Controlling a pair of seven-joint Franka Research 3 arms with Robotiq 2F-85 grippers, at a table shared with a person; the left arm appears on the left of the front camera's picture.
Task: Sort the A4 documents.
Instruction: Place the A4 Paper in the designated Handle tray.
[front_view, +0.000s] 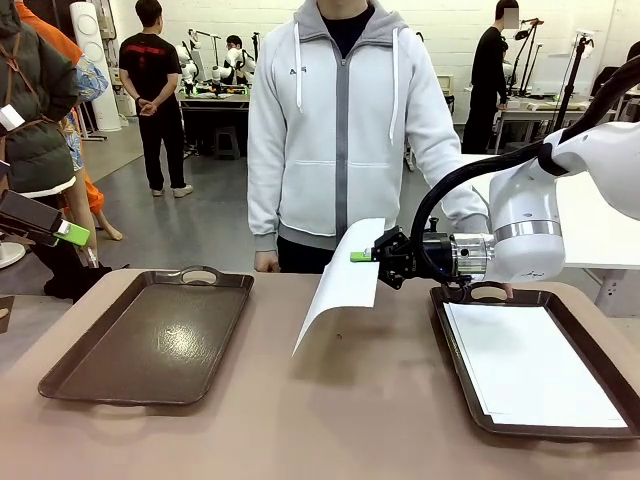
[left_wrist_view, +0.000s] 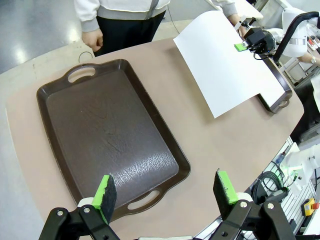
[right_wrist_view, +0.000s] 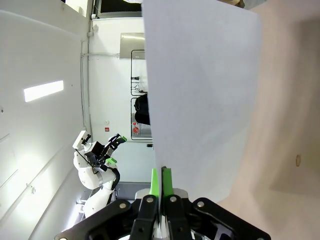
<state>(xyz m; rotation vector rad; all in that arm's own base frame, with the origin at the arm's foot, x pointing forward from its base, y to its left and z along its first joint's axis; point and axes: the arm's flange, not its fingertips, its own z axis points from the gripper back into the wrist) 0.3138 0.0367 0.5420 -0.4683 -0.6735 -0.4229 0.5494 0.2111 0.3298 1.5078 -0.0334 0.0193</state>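
One white A4 sheet (front_view: 345, 278) hangs in the air over the table's middle, drooping toward the front. My right gripper (front_view: 362, 257) is shut on its upper right edge; the same sheet (right_wrist_view: 200, 90) rises from the closed green pads (right_wrist_view: 161, 184) in the right wrist view and shows as the sheet (left_wrist_view: 225, 62) in the left wrist view. More A4 documents (front_view: 530, 365) lie flat in the right brown tray (front_view: 600, 312). My left gripper (left_wrist_view: 167, 192) hovers open above the near handle of the left brown tray (left_wrist_view: 112, 132), which holds no paper. From the front, the left gripper (front_view: 72, 234) sits high at the far left.
A person in a light grey hoodie (front_view: 340, 130) stands at the far side, one hand (front_view: 266, 262) at the table edge, the other arm behind my right arm. The left tray (front_view: 150, 340) has a bare dark floor. Bare tabletop (front_view: 330, 420) lies between the trays.
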